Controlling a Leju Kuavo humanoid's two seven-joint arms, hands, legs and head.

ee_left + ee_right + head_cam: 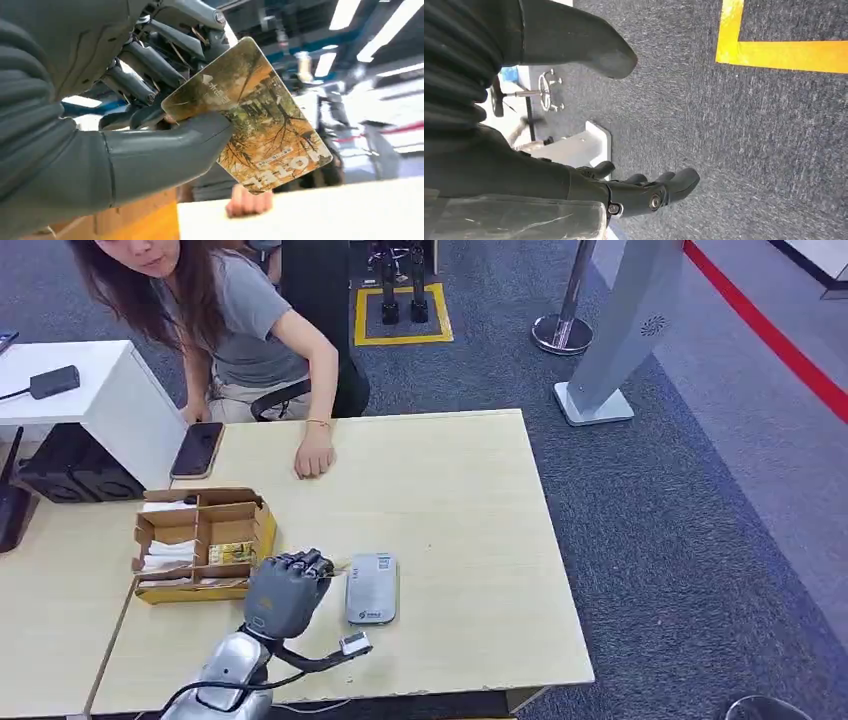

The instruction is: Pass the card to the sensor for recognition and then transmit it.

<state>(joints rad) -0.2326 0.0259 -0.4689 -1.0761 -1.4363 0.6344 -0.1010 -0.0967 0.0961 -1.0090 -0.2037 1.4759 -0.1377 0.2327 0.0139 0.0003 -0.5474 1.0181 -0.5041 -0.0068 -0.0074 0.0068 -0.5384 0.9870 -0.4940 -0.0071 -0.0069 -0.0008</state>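
Left hand: pinching the card between thumb and fingers, gripping one corner, presumably leaving the printed face clear for reading. Hovering over the table, between the cardboard box and the grey sensor, just beside the latter; recognition apparently not yet done.

Right hand: hanging beside the body over carpet, fingers loosely apart, holding nothing.

Person's hand: resting at the table's far edge, likely waiting to receive the card.

Phone: lying near the far corner.

Sensor right of box
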